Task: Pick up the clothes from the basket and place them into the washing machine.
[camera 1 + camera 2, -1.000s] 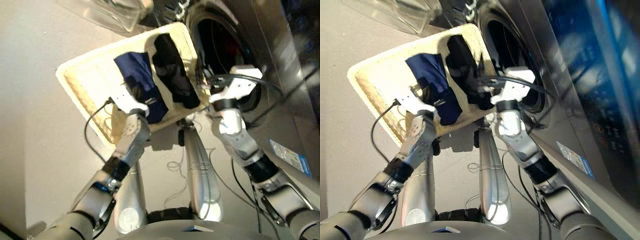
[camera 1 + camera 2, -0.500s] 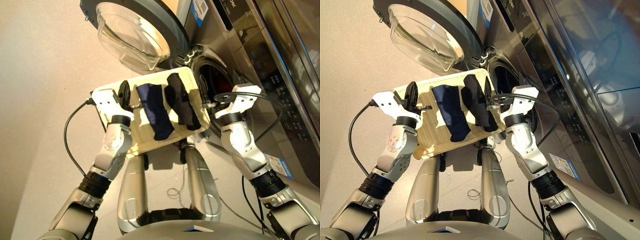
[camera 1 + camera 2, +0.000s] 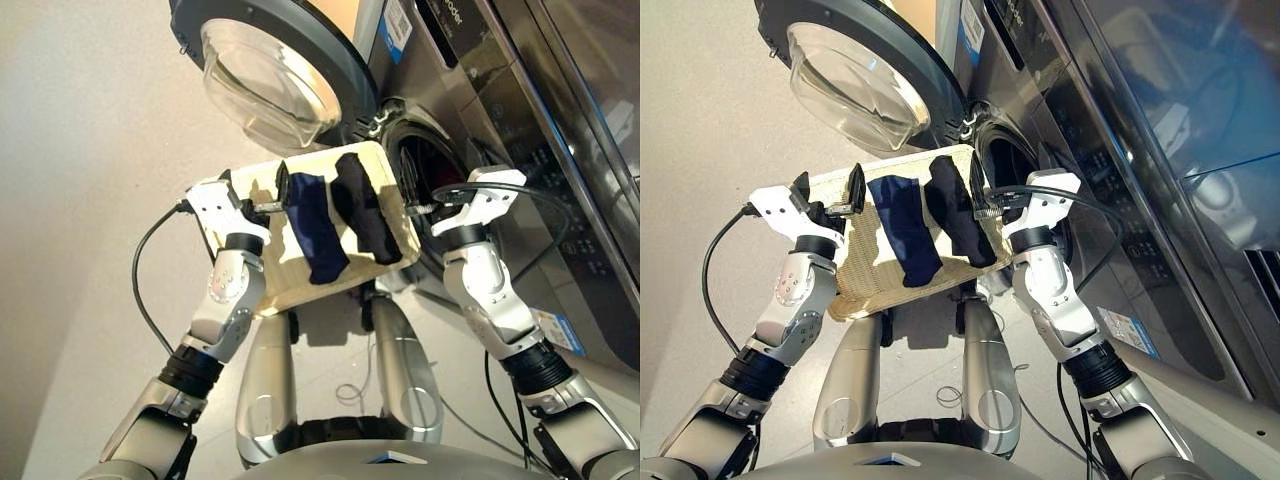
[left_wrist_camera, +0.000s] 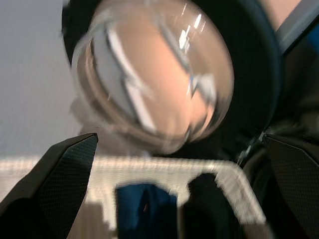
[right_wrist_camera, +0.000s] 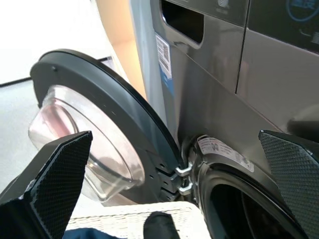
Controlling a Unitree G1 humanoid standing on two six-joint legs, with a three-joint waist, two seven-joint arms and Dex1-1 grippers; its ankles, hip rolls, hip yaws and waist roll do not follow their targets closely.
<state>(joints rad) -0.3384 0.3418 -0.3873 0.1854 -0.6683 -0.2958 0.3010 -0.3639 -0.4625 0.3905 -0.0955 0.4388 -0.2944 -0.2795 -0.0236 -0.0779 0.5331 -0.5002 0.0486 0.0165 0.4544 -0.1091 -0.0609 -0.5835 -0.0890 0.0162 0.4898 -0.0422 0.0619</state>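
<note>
Navy blue cloth (image 3: 314, 226) and black cloth (image 3: 364, 207) are lying side by side as two long strips in the cream-white wicker basket (image 3: 285, 285), the black one nearer the machine. I am seeing no coral-red piece in the basket. Something reddish is showing faintly inside the drum hole (image 3: 428, 180), but I cannot tell what it is.

I am holding my left gripper (image 3: 827, 197) above the basket's outer side, its two black fingers (image 3: 854, 184) spread wide apart and closing on nothing; through its wrist camera the two cloths are sitting between the finger tips, with the door glass beyond them. My right gripper (image 3: 428, 208) is hanging at the basket's other side, just in front of the drum hole, and its fingers (image 5: 47, 181) are likewise standing far apart and empty in the wrist view.

Beyond the basket the dark grey washing machine (image 3: 470, 120) is standing with its round black-rimmed door (image 3: 275, 65) swung fully open, the clear glass bowl (image 3: 262, 80) bulging out toward me. A blue sticker (image 3: 398, 22) is showing on the machine's front above the door hinge, and the pale floor (image 3: 80, 170) is stretching away on my left.
</note>
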